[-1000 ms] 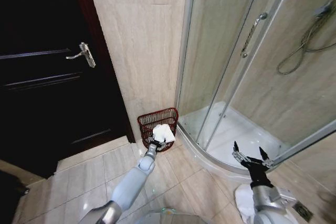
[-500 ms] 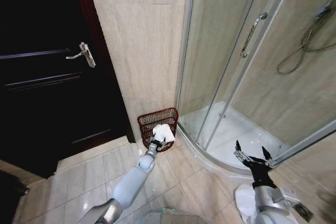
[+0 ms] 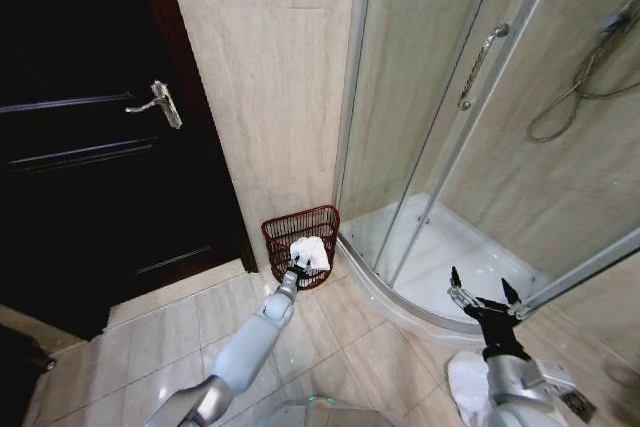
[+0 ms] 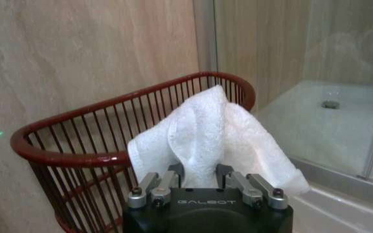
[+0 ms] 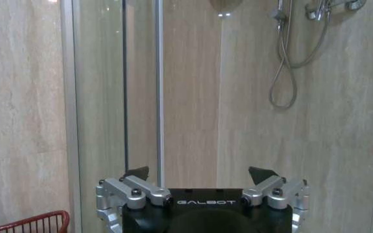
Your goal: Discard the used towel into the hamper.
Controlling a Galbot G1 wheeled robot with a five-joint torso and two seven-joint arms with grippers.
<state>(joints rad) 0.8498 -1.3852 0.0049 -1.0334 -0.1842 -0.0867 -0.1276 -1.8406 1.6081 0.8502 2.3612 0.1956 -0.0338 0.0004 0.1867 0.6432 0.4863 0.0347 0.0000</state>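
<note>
The dark red wire hamper stands on the floor against the beige wall, next to the shower enclosure; its rim arcs close in front of the left wrist camera. My left gripper is closing on a crumpled white towel at the hamper's front rim, level with its top. My right gripper hovers open and holds nothing, in front of the shower base at the lower right.
A curved glass shower enclosure with a white tray fills the right. A dark wooden door with a lever handle is on the left. Another white cloth lies on the tiled floor at the lower right.
The left gripper has begun to close on the towel at the hamper rim. The right gripper has drifted a little to the right.
</note>
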